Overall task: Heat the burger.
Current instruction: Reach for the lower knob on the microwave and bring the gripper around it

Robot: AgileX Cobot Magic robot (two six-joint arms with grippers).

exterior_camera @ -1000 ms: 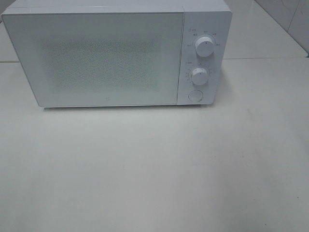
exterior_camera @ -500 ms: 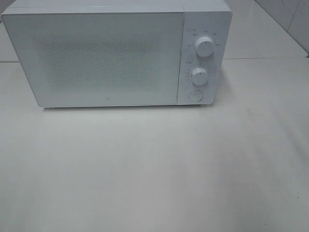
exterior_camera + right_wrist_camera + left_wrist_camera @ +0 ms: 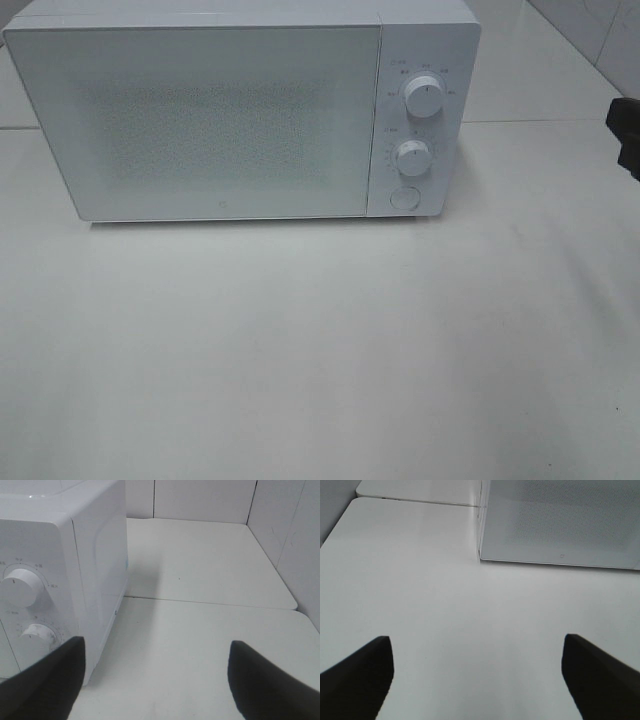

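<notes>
You had the white microwave standing at the back of the pale table, its door closed and frosted with a fine dotted screen. The only writing was on the microwave: a tiny mark low at the middle of the door, and small grey print ringed round the upper dial and the lower dial, all too small for you to read. Below the dials sat a round button. The burger showed in none of your views, so you could not tell where it was or how it looked. Your left gripper hung over the table in front of the microwave, near the front corner farthest from the dials, jaws wide apart and holding nothing. Your right gripper sat just off the microwave's dial side, jaws likewise spread with nothing between them. From the high camera you saw only a dark part of the right arm, well off to the microwave's dial side.
</notes>
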